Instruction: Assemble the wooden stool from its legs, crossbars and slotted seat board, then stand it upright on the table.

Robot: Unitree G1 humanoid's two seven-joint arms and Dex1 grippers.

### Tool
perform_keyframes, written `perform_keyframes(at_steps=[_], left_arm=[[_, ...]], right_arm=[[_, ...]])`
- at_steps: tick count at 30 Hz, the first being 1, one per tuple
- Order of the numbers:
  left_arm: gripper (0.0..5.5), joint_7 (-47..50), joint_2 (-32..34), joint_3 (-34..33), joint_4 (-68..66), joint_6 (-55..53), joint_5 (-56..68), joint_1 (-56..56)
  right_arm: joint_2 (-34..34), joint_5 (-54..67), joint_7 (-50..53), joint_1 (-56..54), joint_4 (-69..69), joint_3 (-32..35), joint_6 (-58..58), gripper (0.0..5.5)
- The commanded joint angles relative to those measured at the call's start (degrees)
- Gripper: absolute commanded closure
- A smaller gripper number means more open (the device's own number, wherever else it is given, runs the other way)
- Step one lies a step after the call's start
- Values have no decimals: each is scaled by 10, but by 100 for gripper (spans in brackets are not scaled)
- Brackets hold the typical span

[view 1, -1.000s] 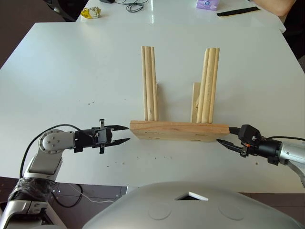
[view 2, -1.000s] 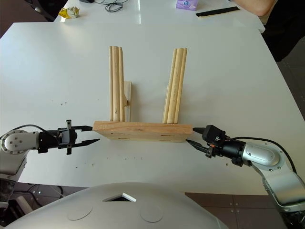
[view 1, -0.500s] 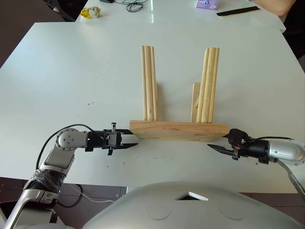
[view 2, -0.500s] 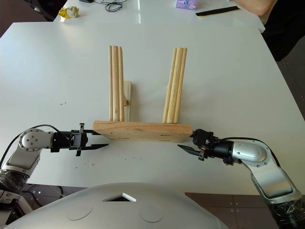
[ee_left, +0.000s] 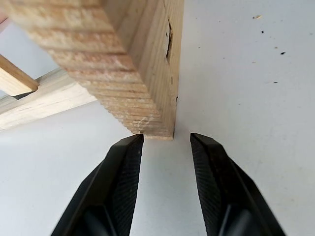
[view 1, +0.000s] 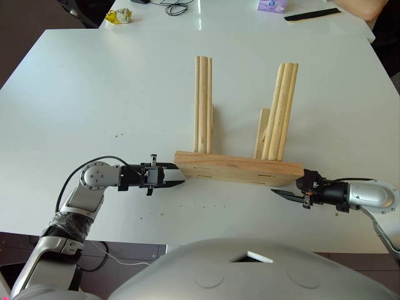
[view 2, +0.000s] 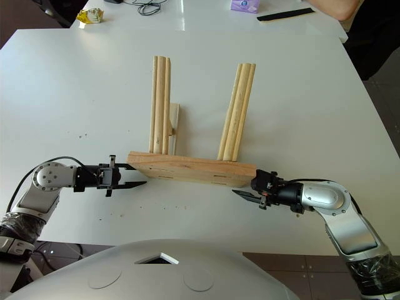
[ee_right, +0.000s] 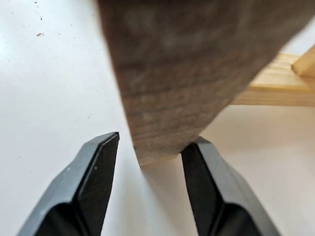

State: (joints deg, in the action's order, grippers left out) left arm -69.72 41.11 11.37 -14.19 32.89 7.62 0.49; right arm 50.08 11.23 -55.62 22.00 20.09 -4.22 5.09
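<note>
- The seat board [view 1: 239, 169] is honey-tan wood with fine straight grain and small dark slots along its face; its cut end in the left wrist view shows banded stripes.
- The legs [view 1: 203, 103] are paler blond wood, grained lengthwise.
- The crossbar [view 1: 262, 132] is the same pale blond.
- The table [view 1: 94, 94] is glossy white, with dark specks toward the lower left of the frame.
- The left gripper [ee_left: 166, 142] is black, finely ribbed on its inner faces.
- The right gripper [ee_right: 156, 139] is black too.
- Upper left: a yellow wrapper [view 1: 119, 17].
- Upper right: a lilac box [view 1: 272, 5] and a black strip [view 1: 312, 15].

Head pair overlooks table [view 1: 75, 94] — wrist cameras closely face seat board [ee_left: 142, 73].
</note>
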Motion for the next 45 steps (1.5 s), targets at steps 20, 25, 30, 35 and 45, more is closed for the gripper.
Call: perform_keyframes(at_steps=[20,25,30,35,45], left_arm=[[371,-2,-18,36,9,-5,-5,-30],[371,-15,-9,37,18,-30,9,-30],[314,-40,5,39,37,-83,29,-24],[258,-47,8,38,50,-91,36,-17],[258,-28,-5,43,60,-96,21,-1]], right_arm=[[-6,-6,-26,-31,-1,-16,-1,328],[2,-14,-29,-29,-11,-12,-12,328],[3,-17,-31,-26,-10,-11,-11,250],[5,-26,-30,-29,-17,-10,-15,165],[5,-25,-49,-57,-31,-19,-14,183]])
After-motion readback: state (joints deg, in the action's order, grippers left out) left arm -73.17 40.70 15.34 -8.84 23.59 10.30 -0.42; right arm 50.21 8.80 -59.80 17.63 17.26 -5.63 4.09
